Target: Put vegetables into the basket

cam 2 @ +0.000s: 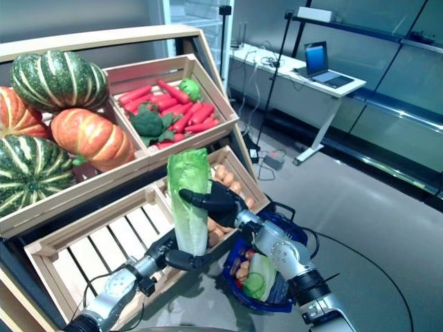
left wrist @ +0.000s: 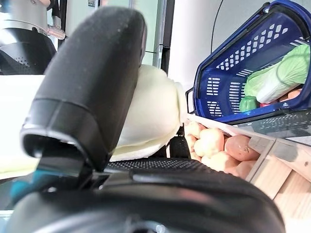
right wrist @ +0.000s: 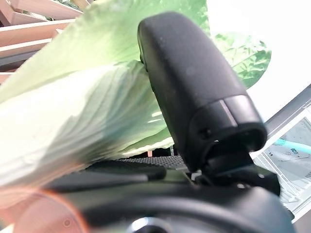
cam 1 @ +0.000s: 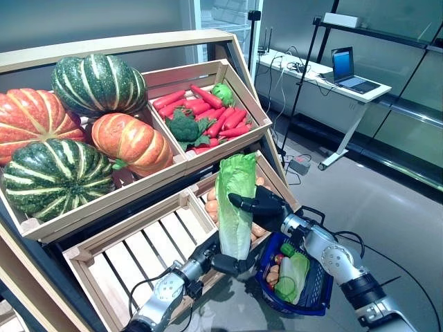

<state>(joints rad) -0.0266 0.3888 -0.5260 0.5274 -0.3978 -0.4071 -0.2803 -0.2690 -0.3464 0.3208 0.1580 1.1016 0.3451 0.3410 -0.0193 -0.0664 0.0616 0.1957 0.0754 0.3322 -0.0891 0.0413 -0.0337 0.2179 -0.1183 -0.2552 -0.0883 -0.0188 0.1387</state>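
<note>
A long napa cabbage (cam 1: 235, 197) stands upright in front of the stand's lower right crate, beside the blue basket (cam 1: 320, 285). My left hand (cam 1: 225, 264) is curled round its white base (left wrist: 150, 116). My right hand (cam 1: 261, 205) is curled round its green middle, with the thumb (right wrist: 194, 92) across the leaves (right wrist: 73, 111). The basket hangs by its handle from my right forearm; it also shows in the left wrist view (left wrist: 228, 82). In it lie another napa cabbage (cam 1: 294, 273), a small green pepper (cam 1: 287, 249) and some red and orange pieces.
The wooden stand has an empty slatted crate (cam 1: 138, 242) at lower left and a crate of potatoes (left wrist: 214, 143) right behind the held cabbage. A desk with a laptop (cam 1: 346, 76) and a black pole stand on the floor at the back right.
</note>
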